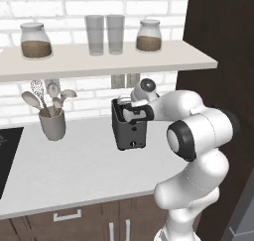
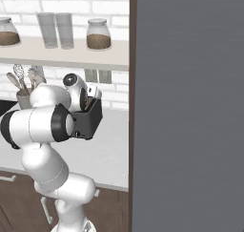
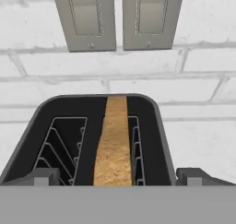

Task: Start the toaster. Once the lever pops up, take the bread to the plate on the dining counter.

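The pincer (image 3: 118, 176) hangs right over the toaster (image 1: 130, 127). Its two dark tips stick up at the bottom of the hand view, one at each side, with the bread (image 3: 113, 142) between them. The tips are wide apart and hold nothing, so the pincer is let go. In the left base view the white arm covers most of the toaster's top, and in the right base view the arm hides its near side.

The toaster is a small dark grey box with round corners. It sits on the white worktop (image 1: 74, 170), close to the brick wall (image 1: 94, 93). A tiny pale knob shows low on its front. Inside, thin wire racks line the two slots. The bread stands on its edge in the right slot. It looks rough and golden tan, and its near end is cut off by the bottom of the hand view.

To the left on the worktop stands a grey cup (image 1: 52, 123) full of wooden spoons. Above it is a pale shelf (image 1: 99, 61) with two clear glasses (image 1: 104, 34) and two jars (image 1: 35, 40) of brown stuff. Two grey wall switches (image 3: 117, 18) sit on the wall behind the toaster. A tall dark panel (image 1: 223, 51) is on the right.
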